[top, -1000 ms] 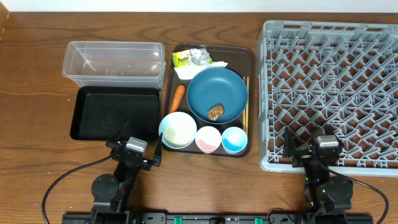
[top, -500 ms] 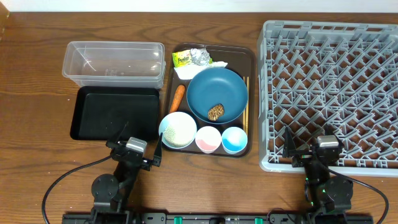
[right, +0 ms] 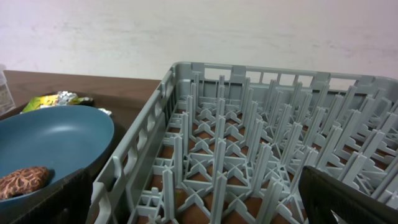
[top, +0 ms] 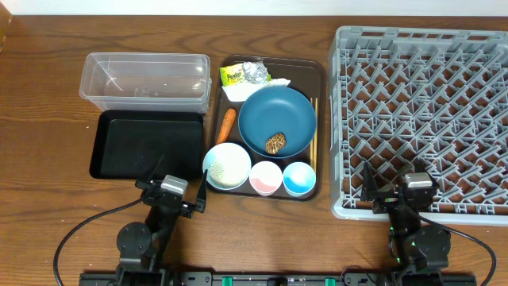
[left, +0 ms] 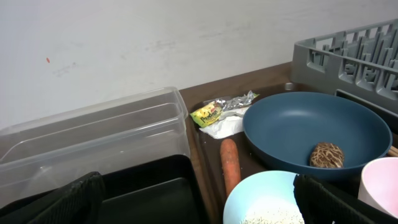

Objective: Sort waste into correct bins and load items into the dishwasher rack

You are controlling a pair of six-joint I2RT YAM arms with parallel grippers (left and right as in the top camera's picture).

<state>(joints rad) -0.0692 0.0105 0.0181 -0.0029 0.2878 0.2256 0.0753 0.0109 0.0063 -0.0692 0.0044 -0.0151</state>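
On the brown serving tray [top: 321, 75] lie a dark-blue plate [top: 278, 117] with a brown lumpy food piece [top: 275, 143], an orange carrot [top: 226, 125], a white bowl of rice [top: 227, 166], a pink cup [top: 266, 177], a light-blue cup [top: 299, 178], chopsticks [top: 314, 135], silver foil [top: 255, 72], a yellow-green wrapper [top: 232, 75] and a white napkin [top: 238, 91]. The clear tub [top: 144, 79] and black tray [top: 147, 144] sit to the left, the grey rack [top: 421, 119] to the right. My left gripper [top: 172, 191] is open and empty near the table's front. My right gripper [top: 395, 191] is open and empty at the rack's front edge.
A pale wall runs behind the table in both wrist views. The left wrist view shows the tub [left: 93, 149], carrot [left: 229, 163], plate [left: 298, 127] and rice bowl [left: 267, 199] close ahead. The right wrist view looks into the rack's pegs [right: 249, 143].
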